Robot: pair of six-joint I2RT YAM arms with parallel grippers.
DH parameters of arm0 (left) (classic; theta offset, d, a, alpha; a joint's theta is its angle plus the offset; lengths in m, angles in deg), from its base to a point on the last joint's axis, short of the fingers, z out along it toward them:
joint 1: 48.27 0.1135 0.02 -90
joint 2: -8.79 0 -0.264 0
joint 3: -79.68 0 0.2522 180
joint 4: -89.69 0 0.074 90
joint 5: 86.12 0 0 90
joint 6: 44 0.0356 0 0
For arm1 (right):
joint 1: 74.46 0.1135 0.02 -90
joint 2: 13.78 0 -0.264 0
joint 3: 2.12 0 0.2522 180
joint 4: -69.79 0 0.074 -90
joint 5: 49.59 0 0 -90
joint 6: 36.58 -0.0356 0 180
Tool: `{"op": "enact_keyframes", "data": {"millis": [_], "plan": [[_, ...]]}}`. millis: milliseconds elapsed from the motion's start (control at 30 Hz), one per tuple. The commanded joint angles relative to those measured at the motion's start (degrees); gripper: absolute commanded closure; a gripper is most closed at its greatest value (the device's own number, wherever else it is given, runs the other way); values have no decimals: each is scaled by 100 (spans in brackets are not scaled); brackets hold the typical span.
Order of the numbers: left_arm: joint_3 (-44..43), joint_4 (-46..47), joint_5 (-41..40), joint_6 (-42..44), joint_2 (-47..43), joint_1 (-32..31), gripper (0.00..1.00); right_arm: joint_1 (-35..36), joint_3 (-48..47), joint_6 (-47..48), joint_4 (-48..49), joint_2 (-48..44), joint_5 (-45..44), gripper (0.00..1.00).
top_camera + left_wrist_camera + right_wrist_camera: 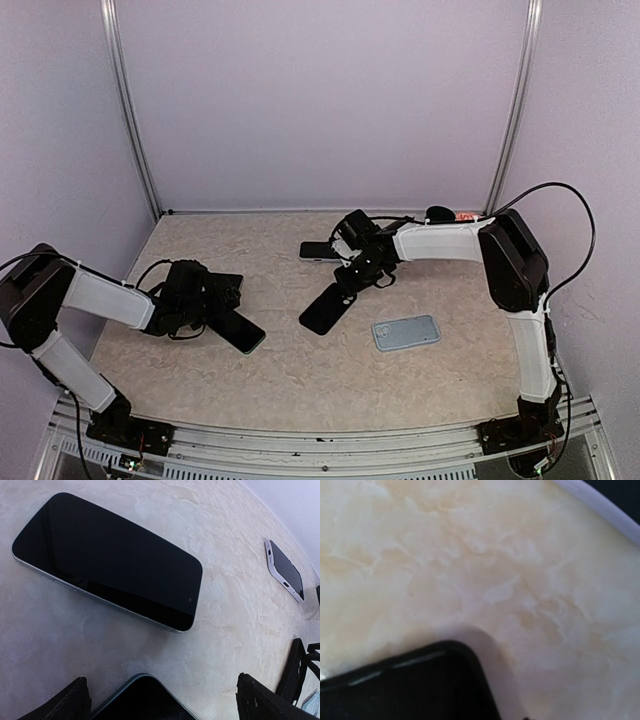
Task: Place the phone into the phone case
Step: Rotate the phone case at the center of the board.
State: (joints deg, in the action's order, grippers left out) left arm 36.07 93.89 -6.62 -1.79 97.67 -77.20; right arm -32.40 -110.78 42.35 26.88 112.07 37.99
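A pale blue phone case [406,332] lies flat right of centre. My right gripper [351,279] hangs over the upper end of a black phone [324,309] case, whose corner [405,690] fills the bottom of the right wrist view. Its fingers do not show there, so its state is unclear. My left gripper [205,305] is open low over the table. Its fingers [65,705] stand wide either side of a corner of a dark phone [142,700], which lies at the left [242,331]. Just beyond it lies another black phone [107,562] with a silver edge.
A phone in a white case [318,250] lies flat at the back centre, also in the left wrist view [285,570]; its white rim [600,505] crosses the right wrist view's top corner. The enclosure's walls and metal posts [135,120] bound the table.
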Motion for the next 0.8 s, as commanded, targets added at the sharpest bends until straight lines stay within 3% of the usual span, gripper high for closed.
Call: {"op": "enact_keyframes", "data": {"millis": [0,167,767], "plan": [[124,-461,117,-117,82,10,1,-34,-63,91,-13,81,74,65],[102,-460,136,-139,129,-15,1,-38,23,69,73,89,87,71],[27,-547,118,-107,120,-16,1,-210,46,74,215,239,233,73]]}}
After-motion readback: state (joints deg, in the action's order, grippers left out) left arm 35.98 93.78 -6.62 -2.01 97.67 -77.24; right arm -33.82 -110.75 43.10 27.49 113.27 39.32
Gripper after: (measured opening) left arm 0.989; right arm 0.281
